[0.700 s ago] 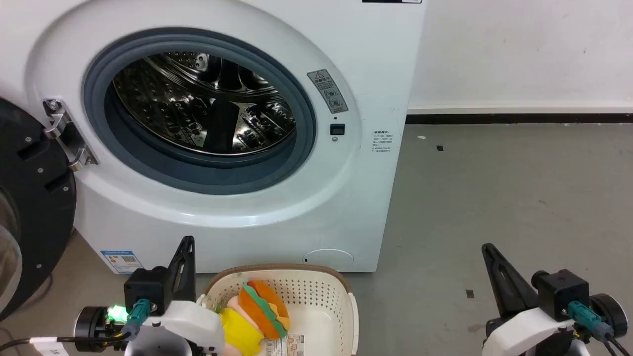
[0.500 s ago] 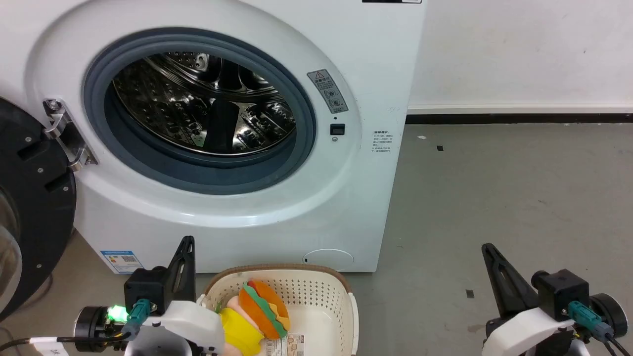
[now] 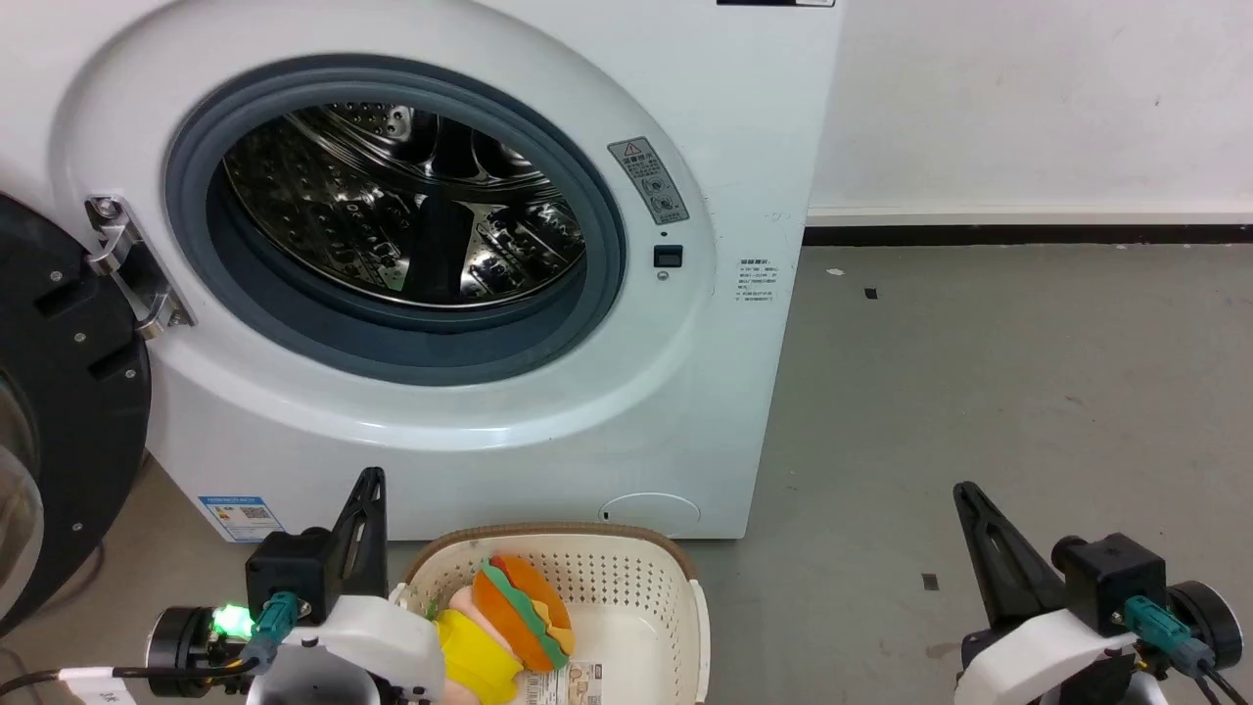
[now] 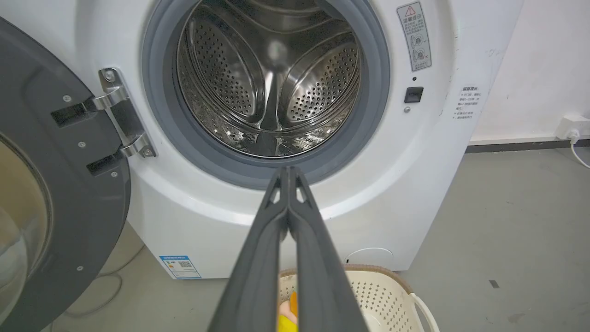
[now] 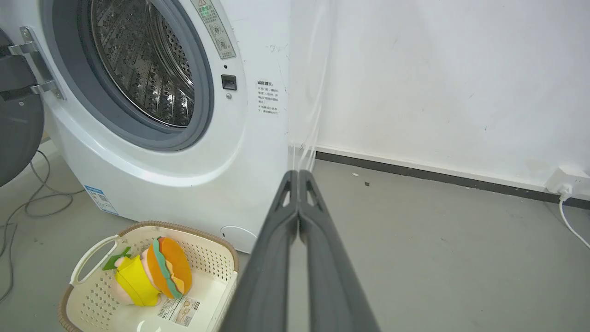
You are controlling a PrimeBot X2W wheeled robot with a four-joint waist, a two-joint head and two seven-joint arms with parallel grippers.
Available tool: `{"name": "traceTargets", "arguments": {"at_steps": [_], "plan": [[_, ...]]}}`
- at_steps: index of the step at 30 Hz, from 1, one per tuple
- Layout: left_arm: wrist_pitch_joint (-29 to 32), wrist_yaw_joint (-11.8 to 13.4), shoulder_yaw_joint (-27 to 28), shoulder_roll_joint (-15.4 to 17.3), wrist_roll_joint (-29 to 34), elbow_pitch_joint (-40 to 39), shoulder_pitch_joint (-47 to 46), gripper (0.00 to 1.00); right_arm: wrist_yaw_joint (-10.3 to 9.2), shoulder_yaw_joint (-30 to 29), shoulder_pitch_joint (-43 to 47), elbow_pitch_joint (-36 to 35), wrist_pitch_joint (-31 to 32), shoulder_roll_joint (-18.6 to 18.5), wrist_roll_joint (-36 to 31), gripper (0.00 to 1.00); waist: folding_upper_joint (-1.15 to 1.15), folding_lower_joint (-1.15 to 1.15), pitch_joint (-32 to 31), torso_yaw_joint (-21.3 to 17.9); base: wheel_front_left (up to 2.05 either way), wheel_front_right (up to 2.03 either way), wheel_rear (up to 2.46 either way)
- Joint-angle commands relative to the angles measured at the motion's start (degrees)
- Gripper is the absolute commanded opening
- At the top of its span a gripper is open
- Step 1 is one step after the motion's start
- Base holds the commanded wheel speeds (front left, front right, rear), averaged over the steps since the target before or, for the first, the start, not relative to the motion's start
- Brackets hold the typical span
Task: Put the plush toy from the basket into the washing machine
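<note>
Plush toy [image 3: 509, 617] sits in the basket [image 3: 548, 534], over toward its left wall, propped on edge w/ the orange bun facing right, the green wavy layer just behind it, and the yellow & pale pink parts at the near-left. A paper label [image 5: 179, 306] is stuck to the basket's bottom, just beside the toy at the near edge. The rest of the bottom, toward the right wall, is bare. The basket stands on the grey floor [image 3: 979, 392], close in front of the washing machine [image 3: 744, 147], below its right front corner. The machine's black door [image 3: 59, 411] hangs wide open on its left hinge [image 3: 127, 264], so the grey gasket [image 3: 607, 284] & shiny steel drum [image 3: 392, 215] are exposed; nothing in the drum that I can see. Left gripper [image 3: 370, 480] is just left of the basket, fingers pressed together, gripping nothing; in its wrist view the tips line up w/ the bottom of the gasket. A green light [image 3: 232, 620] glows on that wrist. Right gripper [image 3: 964, 490] is well apart from the basket, out over the open floor to the right, fingers also pressed together, gripping nothing. A cable [image 5: 32, 203] lies loose on the floor left of the machine
</note>
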Motion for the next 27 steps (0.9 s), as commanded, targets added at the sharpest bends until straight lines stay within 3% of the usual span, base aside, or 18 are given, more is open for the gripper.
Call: {"name": "traceTargets", "arguments": {"at_steps": [1,2,3,17,27], "plan": [[0.02,-0.31,-0.09,0.0,0.16,-0.25,0.8,0.0,-0.04,-0.02,-0.69,0.14,0.08,-0.01,-0.44,0.0,0.0,0.0,0.0,0.0,0.0,0.0,0.0],[0.02,-0.31,-0.09,0.0,0.16,-0.25,0.8,0.0,-0.04,-0.02,-0.69,0.14,0.08,-0.01,-0.44,0.0,0.0,0.0,0.0,0.0,0.0,0.0,0.0],[-0.02,0.03,0.01,0.0,-0.01,0.01,-0.01,1.0,0.0,-0.01,0.01,-0.01,-0.02,0.0,0.03,1.0,0.0,0.0,0.0,0.0,0.0,0.0,0.0],[-1.5,1.14,-0.64,0.0,-0.69,1.08,-0.88,1.0,0.0,-1.76,-0.17,-0.31,-1.5,0.0,1.29,1.0,0.0,0.0,0.43,0.08,0.0,0.0,0.0],[-2.7,0.34,-0.7,0.03,-2.05,6.2,-3.97,1.0,-0.01,-2.89,-0.98,-0.71,-2.69,0.0,2.45,1.0,0.0,0.0,2.33,-0.08,0.0,0.0,0.0]]}}
